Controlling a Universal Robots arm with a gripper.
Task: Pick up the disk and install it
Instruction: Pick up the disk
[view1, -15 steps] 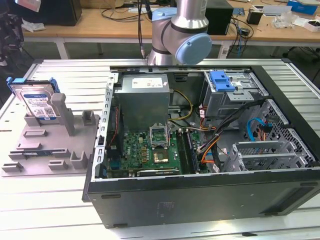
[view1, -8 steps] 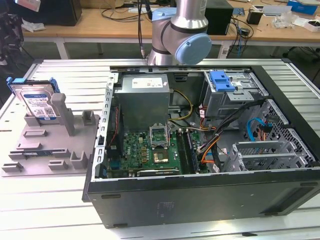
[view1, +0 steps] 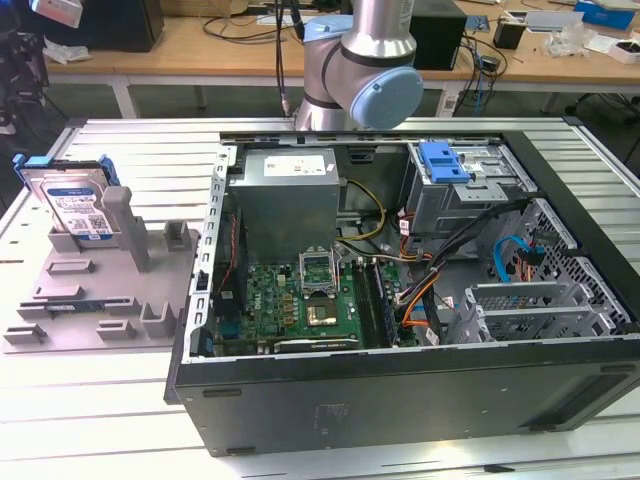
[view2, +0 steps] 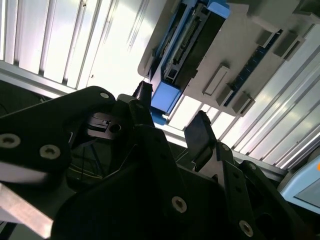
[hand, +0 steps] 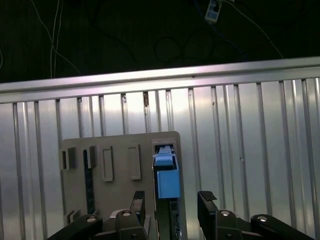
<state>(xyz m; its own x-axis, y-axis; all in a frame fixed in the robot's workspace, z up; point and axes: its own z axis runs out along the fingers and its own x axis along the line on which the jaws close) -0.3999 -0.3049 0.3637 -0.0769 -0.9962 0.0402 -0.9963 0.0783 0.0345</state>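
The arm (view1: 352, 40) is seen in the exterior view as an upright silver tube set into a grey joint (view1: 345, 85) closed by a pale blue cap (view1: 388, 100). In both wrist views the black claw (hand: 171, 201) (view2: 172, 114) is shown with its jaws spread apart and a clear gap left between them. Two dark fingers (hand: 206, 198) (view2: 199, 131) are carried on bolted black links, and their tips are held at about the same level.

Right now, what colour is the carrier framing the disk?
Bright blue; the carrier around the disk shows best in the exterior view.
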